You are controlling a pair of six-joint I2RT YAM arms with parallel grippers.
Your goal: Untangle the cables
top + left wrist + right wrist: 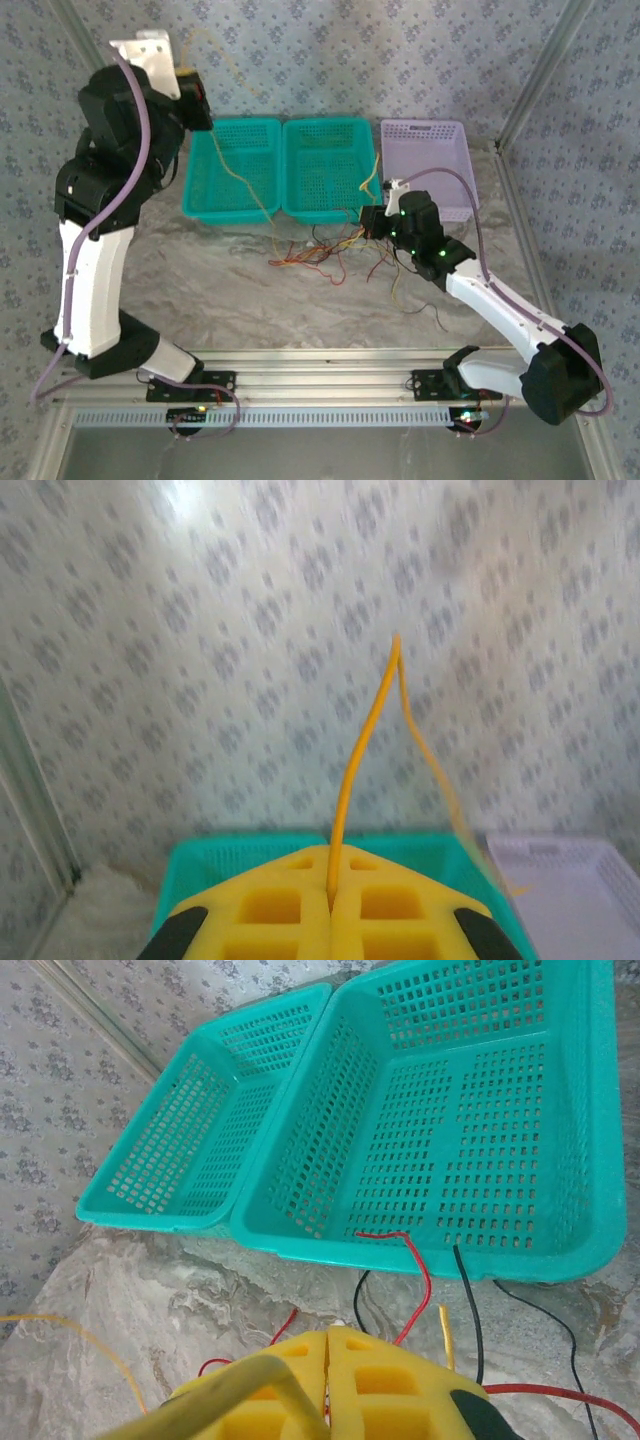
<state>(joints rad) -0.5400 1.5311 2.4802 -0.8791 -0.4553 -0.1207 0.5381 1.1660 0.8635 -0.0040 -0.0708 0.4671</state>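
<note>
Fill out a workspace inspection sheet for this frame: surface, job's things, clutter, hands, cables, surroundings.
Surface: marble-look table; no spills seen.
Job's things: tangle of red, yellow and black cables on the table in front of the baskets. One yellow cable runs up from it to the left hand. A red wire end lies over a teal basket's rim.
Clutter: two teal baskets and a lilac basket side by side; nothing else seen.
Hands: left hand high, shut on the yellow cable. Right hand shut, low at the tangle; what it pinches cannot be told.
Cables: lilac-grey hoses along both arms.
Surroundings: patterned walls, metal frame.
</note>
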